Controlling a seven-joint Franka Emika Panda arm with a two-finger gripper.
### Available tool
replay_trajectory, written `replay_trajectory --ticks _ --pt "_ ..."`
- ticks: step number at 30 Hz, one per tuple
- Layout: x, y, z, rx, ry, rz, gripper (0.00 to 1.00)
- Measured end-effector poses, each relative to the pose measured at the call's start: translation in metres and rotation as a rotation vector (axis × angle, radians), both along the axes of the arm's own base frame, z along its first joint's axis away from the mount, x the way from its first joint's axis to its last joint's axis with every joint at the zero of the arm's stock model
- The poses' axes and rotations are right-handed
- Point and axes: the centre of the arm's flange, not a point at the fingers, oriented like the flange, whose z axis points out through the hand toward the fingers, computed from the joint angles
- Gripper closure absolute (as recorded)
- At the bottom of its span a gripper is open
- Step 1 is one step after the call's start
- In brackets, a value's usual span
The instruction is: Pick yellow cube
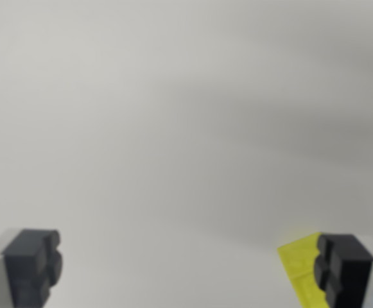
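The end effector is spread wide and holds nothing between its two dark fingers. One yellow cube lies against the inner side of the finger at the wrist view's right, on the pale desk.

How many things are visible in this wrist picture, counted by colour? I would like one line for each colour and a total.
Yellow: 1, the yellow cube, partly hidden beside the finger on the wrist view's right.
Black: 2, the gripper fingertips, spread wide apart.
Grey: 1, the bare surface.
Total: 4
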Motion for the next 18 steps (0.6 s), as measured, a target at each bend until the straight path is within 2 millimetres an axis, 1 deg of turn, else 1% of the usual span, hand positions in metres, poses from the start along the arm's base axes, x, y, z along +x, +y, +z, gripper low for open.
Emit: replay_trajectory --ticks 18 --pt "-0.032 -0.042 -0.045 0.000 0.000 0.100 0.00"
